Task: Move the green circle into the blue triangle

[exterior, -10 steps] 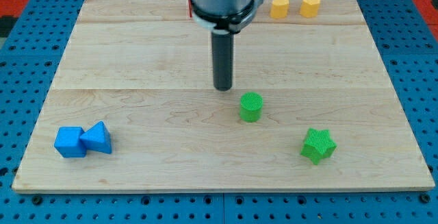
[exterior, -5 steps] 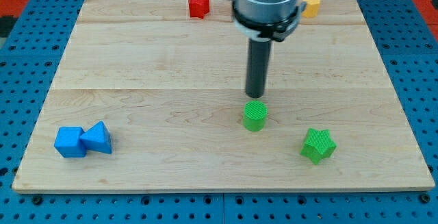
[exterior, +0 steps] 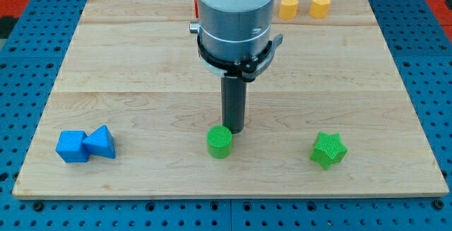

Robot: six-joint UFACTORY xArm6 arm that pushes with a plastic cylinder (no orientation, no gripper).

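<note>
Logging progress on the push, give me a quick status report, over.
My tip sits at the green circle's upper-right edge. Blue triangle far toward the view's left, touching the blue cube. No block between them.

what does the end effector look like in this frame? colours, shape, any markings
A wide light-grey cylindrical body fills the view's top, ringed at its base by a black clamp collar with small lugs at either side. Below it hangs a straight dark grey rod, round in section, ending at my tip. No cables or markings show.
</note>
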